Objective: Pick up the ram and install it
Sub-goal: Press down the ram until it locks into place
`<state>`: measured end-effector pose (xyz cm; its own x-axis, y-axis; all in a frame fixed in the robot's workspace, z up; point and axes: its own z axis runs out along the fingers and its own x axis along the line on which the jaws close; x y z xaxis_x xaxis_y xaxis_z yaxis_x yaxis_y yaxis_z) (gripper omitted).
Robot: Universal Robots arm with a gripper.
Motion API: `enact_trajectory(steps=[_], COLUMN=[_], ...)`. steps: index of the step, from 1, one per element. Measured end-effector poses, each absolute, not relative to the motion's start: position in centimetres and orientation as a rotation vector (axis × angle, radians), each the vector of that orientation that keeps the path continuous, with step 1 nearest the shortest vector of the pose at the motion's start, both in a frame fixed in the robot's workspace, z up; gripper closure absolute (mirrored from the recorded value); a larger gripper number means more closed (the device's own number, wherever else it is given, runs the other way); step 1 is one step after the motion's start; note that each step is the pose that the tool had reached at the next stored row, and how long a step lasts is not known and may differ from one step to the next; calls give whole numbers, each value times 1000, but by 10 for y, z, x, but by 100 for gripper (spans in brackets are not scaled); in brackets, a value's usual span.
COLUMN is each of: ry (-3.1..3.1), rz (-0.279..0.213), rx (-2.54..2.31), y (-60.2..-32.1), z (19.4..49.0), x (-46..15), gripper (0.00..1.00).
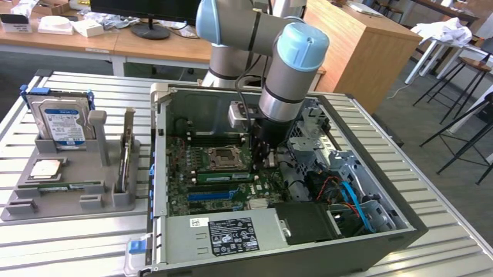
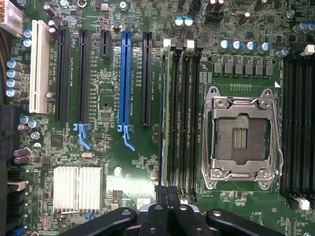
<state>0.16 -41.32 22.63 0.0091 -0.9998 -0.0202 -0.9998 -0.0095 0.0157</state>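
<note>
Slatted metal tabletop (image 1: 77, 254). At the exterior view's left stands a grey moulded parts tray (image 1: 23, 208) with a blue-labelled hard drive (image 1: 62, 118) upright in it.

Right of the tray is an open black computer case (image 1: 158, 144), motherboard exposed.

The ram, a long thin green circuit-board stick (image 1: 223, 176), stands on edge in a memory slot. It lies between the long blue expansion slot (image 2: 125, 78) and the empty silver processor socket (image 2: 243, 132). In the wrist view it shows edge-on (image 2: 166, 113). Cannot tell whether it is fully seated.

The black end effector (image 1: 266, 158) is at the stick's end toward the exterior view's right, fingers together (image 2: 167, 194). Cannot tell whether they pinch the board or only press on it.

Handling judgement:
- Light, stiff, brittle; chips and contact edge fragile.
- Best held by the bare long edges or short ends.
- Push straight down, no twist.
</note>
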Motion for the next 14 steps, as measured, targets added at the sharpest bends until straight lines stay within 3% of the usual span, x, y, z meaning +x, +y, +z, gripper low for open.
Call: enact_trajectory(steps=[14], ry=[2209], rz=[39], rx=[-2230], y=[-413], z=[224], x=[2], gripper=[90])
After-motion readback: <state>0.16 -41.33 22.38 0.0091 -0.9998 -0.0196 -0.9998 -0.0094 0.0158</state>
